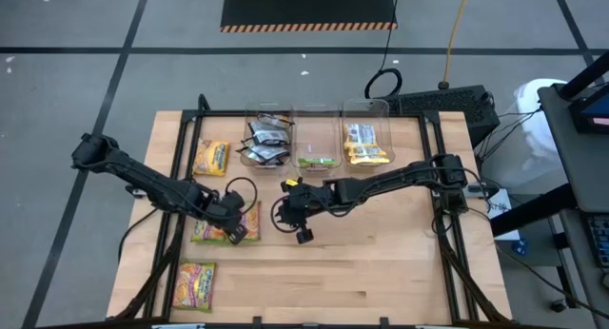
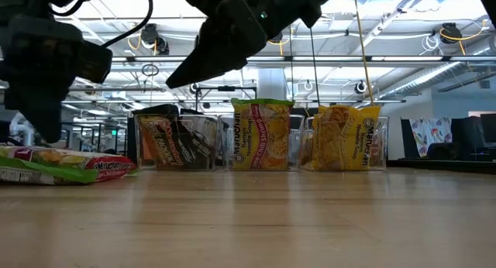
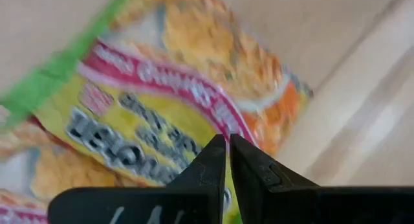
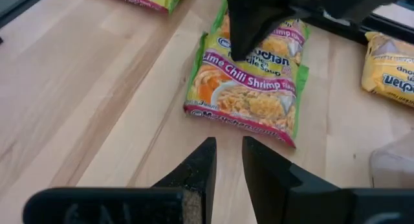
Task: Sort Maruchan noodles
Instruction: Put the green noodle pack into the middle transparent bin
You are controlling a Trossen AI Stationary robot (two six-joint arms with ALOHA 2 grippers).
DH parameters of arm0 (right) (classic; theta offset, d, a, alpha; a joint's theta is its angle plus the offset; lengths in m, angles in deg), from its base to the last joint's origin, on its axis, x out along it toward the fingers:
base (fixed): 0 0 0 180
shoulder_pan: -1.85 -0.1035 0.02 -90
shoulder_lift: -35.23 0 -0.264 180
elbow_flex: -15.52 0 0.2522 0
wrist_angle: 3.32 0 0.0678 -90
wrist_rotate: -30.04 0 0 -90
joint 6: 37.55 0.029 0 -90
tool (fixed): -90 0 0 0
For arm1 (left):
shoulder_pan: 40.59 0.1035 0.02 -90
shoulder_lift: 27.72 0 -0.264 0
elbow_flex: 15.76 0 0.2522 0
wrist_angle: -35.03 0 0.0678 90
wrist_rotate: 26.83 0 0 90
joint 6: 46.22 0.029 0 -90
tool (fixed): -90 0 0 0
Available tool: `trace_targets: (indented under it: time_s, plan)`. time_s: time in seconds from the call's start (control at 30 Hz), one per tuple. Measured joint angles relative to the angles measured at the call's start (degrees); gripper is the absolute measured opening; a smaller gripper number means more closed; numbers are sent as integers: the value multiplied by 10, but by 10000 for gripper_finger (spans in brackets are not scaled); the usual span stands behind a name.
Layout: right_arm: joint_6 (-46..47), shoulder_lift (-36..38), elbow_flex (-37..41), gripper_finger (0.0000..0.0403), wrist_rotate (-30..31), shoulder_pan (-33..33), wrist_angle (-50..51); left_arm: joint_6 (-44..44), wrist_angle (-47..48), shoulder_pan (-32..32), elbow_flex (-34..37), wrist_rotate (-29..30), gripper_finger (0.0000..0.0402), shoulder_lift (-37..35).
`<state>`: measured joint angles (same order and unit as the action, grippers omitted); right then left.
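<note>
high view: the left pincer (image 1: 231, 218) is hovering directly over the lime chili shrimp packet (image 1: 221, 225) on the worktop (image 1: 381, 262); the right pincer (image 1: 293, 211) is waiting just beside it, empty. three clear bins (image 1: 319, 139) are holding sorted packets.

left wrist view: the fingers are standing nearly closed, gripping nothing.

right wrist view: the packet's long axis is pointing away from the narrowly parted right pincer.

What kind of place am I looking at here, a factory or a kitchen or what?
Probably a robotics lab or workshop in a large industrial hall: a wooden workbench with two robot arms, striped hazard tape on a concrete floor, and exposed ceiling trusses with hanging cables.
</note>
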<state>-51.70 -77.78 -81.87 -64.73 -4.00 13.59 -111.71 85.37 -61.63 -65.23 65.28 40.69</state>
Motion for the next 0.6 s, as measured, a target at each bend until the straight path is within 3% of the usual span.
trace_targets:
  time_s: [0.2,0.6]
  plan:
    - [0,0,0,68,0,0,-23,-10,35,-11,0,-25,28,0]
    - [0,0,0,68,0,0,-21,-6,63,-10,0,0,28,26]
